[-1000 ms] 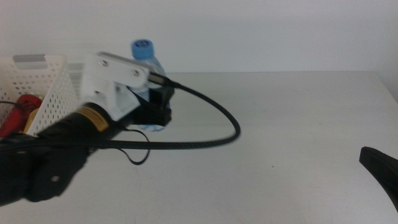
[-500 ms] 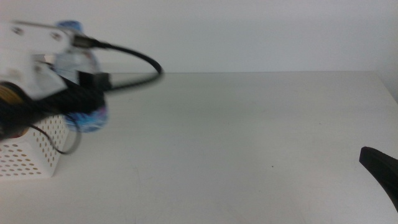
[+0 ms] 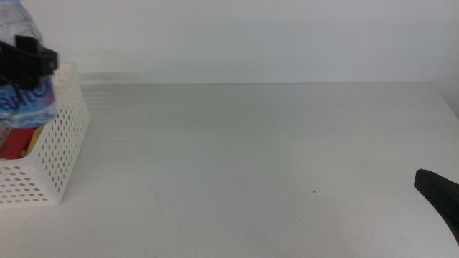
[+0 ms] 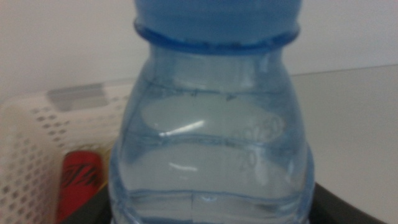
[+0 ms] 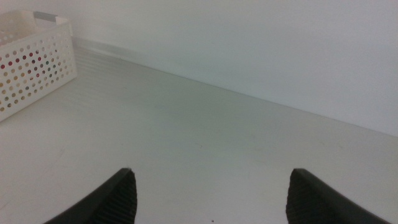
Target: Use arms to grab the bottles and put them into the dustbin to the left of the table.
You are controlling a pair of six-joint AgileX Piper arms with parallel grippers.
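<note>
Left hand (image 3: 25, 61) pinches water bottle (image 3: 25, 97) above dustbin (image 3: 68, 122); I should centre over the opening beside cola can (image 4: 79, 183), then release. Right hand (image 5: 211, 186) spread, idle.

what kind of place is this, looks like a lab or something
Probably a robot test bench, not a home: a bare white table against a blank wall, a perforated white basket, and a gripper holding a water bottle over it.

Left pincer (image 3: 25, 61): at the far left edge — jaws clamped on the water bottle (image 4: 211, 143).
Right pincer (image 5: 211, 196): low at the right — jaws spread apart.
</note>
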